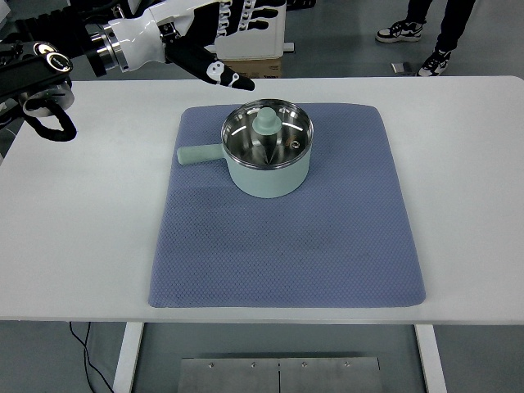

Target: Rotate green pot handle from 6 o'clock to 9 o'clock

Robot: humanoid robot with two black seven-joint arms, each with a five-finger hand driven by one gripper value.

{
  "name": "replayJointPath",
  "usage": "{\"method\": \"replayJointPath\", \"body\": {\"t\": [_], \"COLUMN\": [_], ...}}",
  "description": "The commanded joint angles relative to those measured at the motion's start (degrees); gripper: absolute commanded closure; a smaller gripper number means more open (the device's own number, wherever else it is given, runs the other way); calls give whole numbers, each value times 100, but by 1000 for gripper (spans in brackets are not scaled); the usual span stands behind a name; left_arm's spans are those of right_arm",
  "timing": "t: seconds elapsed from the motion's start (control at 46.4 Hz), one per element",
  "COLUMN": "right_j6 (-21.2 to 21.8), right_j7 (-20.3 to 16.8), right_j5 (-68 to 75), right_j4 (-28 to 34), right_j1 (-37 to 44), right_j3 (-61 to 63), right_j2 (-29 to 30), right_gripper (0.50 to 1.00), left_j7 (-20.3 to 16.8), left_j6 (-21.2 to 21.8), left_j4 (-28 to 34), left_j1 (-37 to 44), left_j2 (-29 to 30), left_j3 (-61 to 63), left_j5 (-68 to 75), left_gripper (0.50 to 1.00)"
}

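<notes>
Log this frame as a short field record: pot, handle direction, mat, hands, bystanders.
pot: green pot, upright, on the far half of the mat
lid: glass lid with green knob, seated on the pot
handle: green handle points to picture left, about 9 o'clock
mat: blue-grey mat flat on the white table
left hand: left hand above the far table edge, apart from the pot, holding nothing
right hand: not in view
bystanders: a person's shoes beyond the table

Green pot point(268, 160), handle point(201, 153) pointing left
</notes>
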Motion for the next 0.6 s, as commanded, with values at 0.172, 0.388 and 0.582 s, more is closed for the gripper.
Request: {"method": "replayJointPath", "body": {"t": [0.172, 0.388, 0.582], "right_j6": [5, -4, -4], "right_j7": [0, 0, 0], "right_j5": [0, 0, 0], "right_j4": [0, 0, 0], "right_j1": [0, 0, 0], "right_j3": [0, 0, 0], "right_j2": [0, 0, 0], "right_gripper": [500, 500, 500], "left_j7": [0, 0, 0], "left_j6": [175, 508, 886], "left_j4": [262, 465, 658], "left_j1": [381, 741, 978], "left_j2": [10, 1, -122], "left_j3": [-9, -18, -35], "left_j5": [-874, -1437, -1886], "left_gripper": [500, 500, 500]}}
